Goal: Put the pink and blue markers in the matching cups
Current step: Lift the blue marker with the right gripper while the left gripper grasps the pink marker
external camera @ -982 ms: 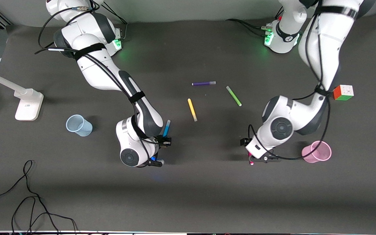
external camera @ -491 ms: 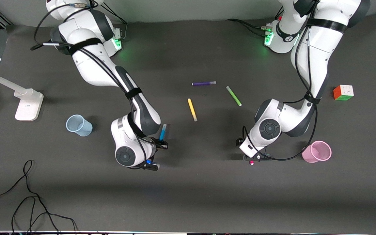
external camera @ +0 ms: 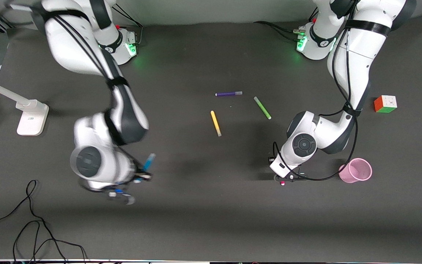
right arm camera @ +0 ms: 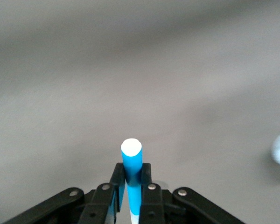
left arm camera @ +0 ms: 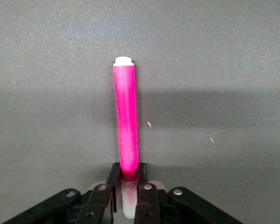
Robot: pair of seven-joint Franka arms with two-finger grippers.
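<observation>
Pink marker [left arm camera: 126, 121] clamped by left fingers [left arm camera: 147, 193], blue marker [right arm camera: 132, 173] by right fingers [right arm camera: 116, 189]

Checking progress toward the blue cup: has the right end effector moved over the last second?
Yes. The right end effector, holding the blue marker, has shifted toward the right arm's end, away from the yellow pen.

plastic pens and cup showing against a matt table

the pink marker [left arm camera: 126, 126] and blue marker [right arm camera: 131, 164] are looking smooth, glossy plastic; the pink cup [external camera: 356, 171] is showing translucent plastic; the dark table [external camera: 211, 220] is lying matt, faintly speckled; the white arm shells are shining.
</observation>
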